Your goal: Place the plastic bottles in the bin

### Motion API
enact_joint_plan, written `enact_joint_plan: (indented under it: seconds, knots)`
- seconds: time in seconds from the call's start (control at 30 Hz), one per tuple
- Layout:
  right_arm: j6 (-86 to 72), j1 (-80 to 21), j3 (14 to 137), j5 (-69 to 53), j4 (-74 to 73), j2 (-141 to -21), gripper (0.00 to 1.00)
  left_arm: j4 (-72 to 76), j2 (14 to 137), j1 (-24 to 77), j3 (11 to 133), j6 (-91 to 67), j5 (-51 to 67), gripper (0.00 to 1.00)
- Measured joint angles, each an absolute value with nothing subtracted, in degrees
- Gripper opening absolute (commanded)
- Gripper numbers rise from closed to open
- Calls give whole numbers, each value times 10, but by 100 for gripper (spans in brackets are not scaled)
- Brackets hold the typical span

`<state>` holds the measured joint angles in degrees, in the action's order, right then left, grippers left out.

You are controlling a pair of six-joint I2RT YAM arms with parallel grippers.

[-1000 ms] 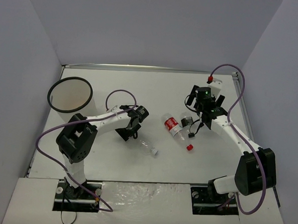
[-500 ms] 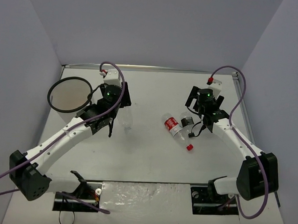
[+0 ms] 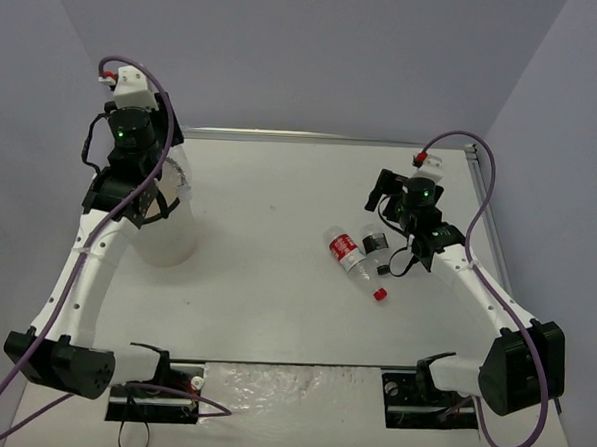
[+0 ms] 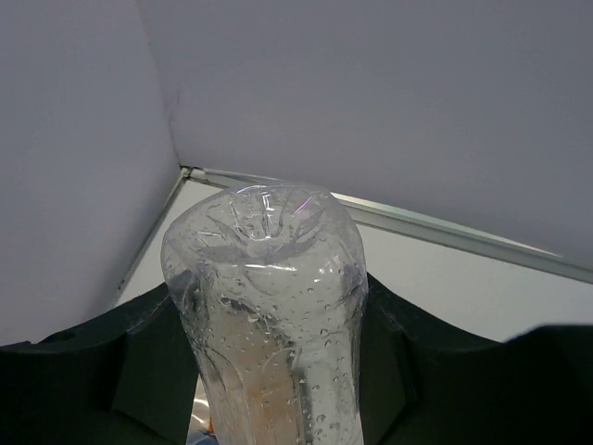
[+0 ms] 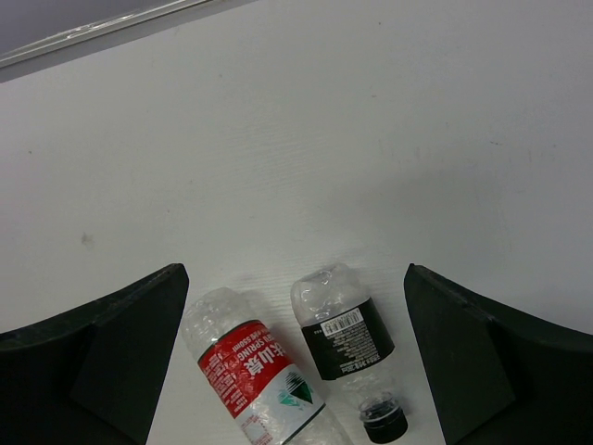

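My left gripper point(image 3: 152, 188) is raised at the far left, shut on the plain clear bottle point(image 3: 177, 175), directly over the translucent white bin point(image 3: 177, 243). The arm hides most of the bin's rim. In the left wrist view the wet clear bottle point(image 4: 269, 306) stands base-up between my fingers point(image 4: 139, 371). My right gripper point(image 3: 409, 217) is open and empty high above the table, behind two bottles lying on the table: the red-labelled one point(image 3: 349, 254) and the black-labelled one point(image 3: 376, 244). The right wrist view shows both, red point(image 5: 255, 371) and black point(image 5: 345, 336), between the open gripper point(image 5: 295, 273).
The white table point(image 3: 275, 292) is walled by grey panels, with a metal rail point(image 3: 323, 138) along its far edge. A faint orange and blue patch point(image 4: 199, 428) shows below the held bottle.
My left arm has swung the clear bottle up from the table's middle to the far left, over the bin. The right arm has barely moved.
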<state>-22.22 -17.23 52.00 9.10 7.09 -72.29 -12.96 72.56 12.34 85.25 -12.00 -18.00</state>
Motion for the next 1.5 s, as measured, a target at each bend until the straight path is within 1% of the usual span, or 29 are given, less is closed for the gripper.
enact_joint_plan:
  seconds: [0.17, 0.33, 0.4, 0.47, 0.5, 0.53, 0.63, 0.73, 0.77, 0.8, 0.83, 0.87, 0.97, 1.23, 1.5]
  knots:
    - [-219, -173, 518, 89, 73, -711, 100, -84, 708, 52, 819, -110, -199, 17]
    - [-206, -183, 499, 90, 96, -645, 100, -71, 714, -2, 794, -112, -212, 19]
    - [-202, -185, 495, 92, 104, -617, 100, -67, 720, -14, 787, -112, -220, 27]
    - [-199, -187, 494, 94, 111, -596, 100, -60, 726, -20, 778, -112, -232, 41]
    - [-198, -187, 492, 97, 113, -589, 100, -56, 728, -22, 772, -113, -238, 50]
    - [-197, -188, 491, 98, 114, -584, 100, -51, 728, -23, 763, -115, -242, 53]
    - [-196, -188, 484, 107, 114, -578, 100, -25, 721, -23, 721, -132, -250, 54]
    - [-196, -188, 477, 120, 113, -579, 100, 23, 698, -23, 649, -152, -244, 54]
    - [-196, -188, 475, 123, 112, -580, 100, 46, 689, -23, 623, -159, -245, 58]
    - [-196, -188, 475, 126, 112, -580, 100, 66, 680, -23, 604, -164, -247, 77]
    - [-196, -188, 474, 128, 112, -581, 100, 80, 671, -24, 588, -168, -247, 91]
    - [-196, -188, 474, 130, 112, -582, 100, 89, 663, -24, 574, -171, -247, 97]
    - [-196, -188, 473, 133, 112, -582, 100, 101, 651, -23, 555, -174, -241, 97]
    - [-196, -188, 473, 135, 112, -588, 100, 107, 641, -23, 555, -174, -235, 97]
    - [-197, -188, 473, 138, 98, -599, 100, 37, 637, -23, 615, -189, -213, 97]
